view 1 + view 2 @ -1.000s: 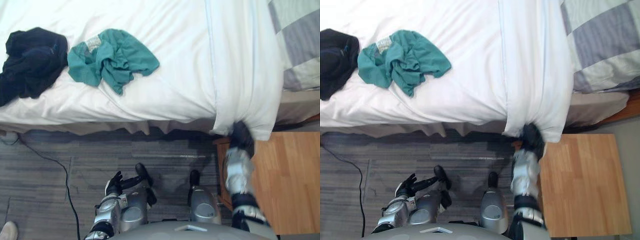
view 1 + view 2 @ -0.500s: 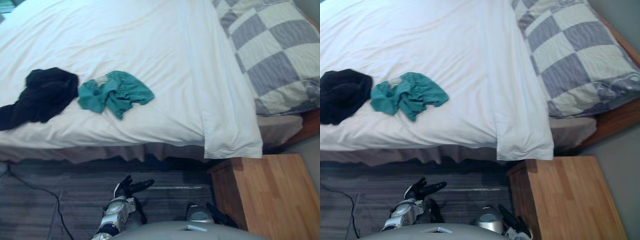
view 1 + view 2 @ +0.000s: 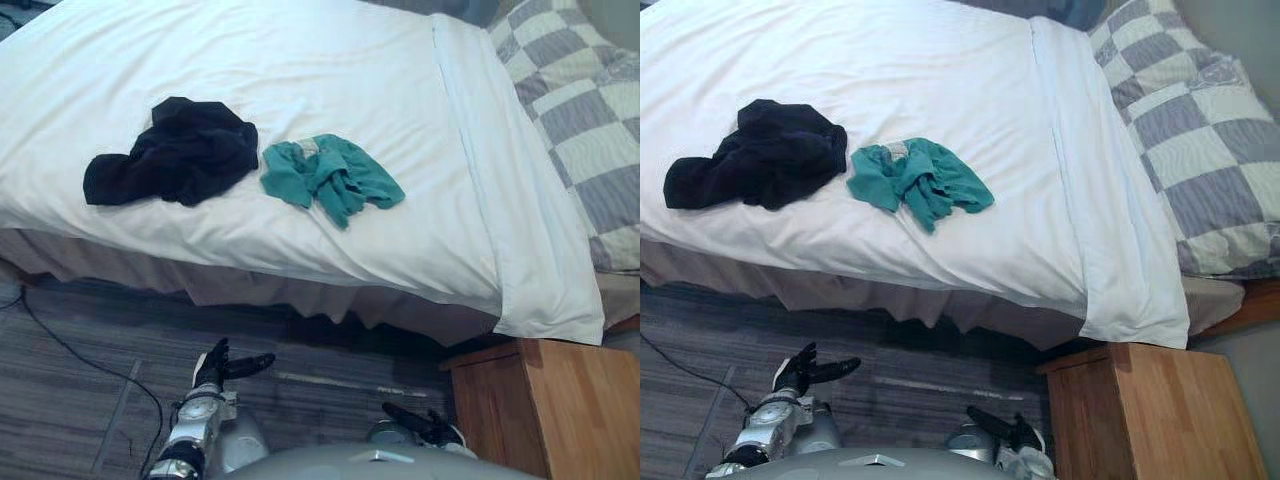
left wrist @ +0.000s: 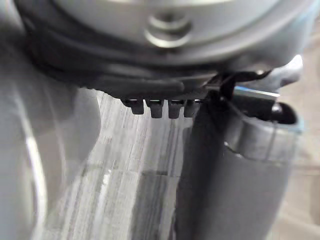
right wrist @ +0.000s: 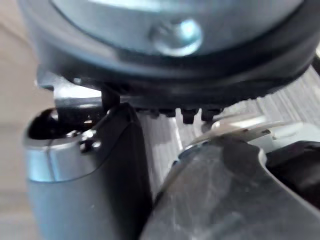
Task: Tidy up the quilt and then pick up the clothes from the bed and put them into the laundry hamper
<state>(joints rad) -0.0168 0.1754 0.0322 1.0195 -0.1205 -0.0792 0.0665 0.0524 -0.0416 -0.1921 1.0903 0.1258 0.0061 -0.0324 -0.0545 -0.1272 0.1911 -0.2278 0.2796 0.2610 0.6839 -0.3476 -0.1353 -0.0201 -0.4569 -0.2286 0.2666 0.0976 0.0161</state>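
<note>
A white quilt (image 3: 330, 70) lies smooth over the bed, its folded edge running down to a corner that hangs at the bedside (image 3: 555, 315). On it lie a black garment (image 3: 175, 150) and, just to its right, a crumpled teal garment (image 3: 330, 180). My left hand (image 3: 222, 368) hangs low over the floor in front of the bed, open, fingers spread and empty. My right hand (image 3: 418, 425) is low beside my body, fingers straight, holding nothing, well below the quilt's corner. Both hands are far from the clothes.
A checked grey-and-white pillow (image 3: 600, 130) lies at the head of the bed on the right. A wooden nightstand (image 3: 565, 410) stands beside the bed, close to my right hand. Grey plank flooring runs along the bedside.
My right hand, which was shut on the quilt's hanging corner, has let go and dropped low beside me. The camera has swung left and up. The left hand has stayed open.
</note>
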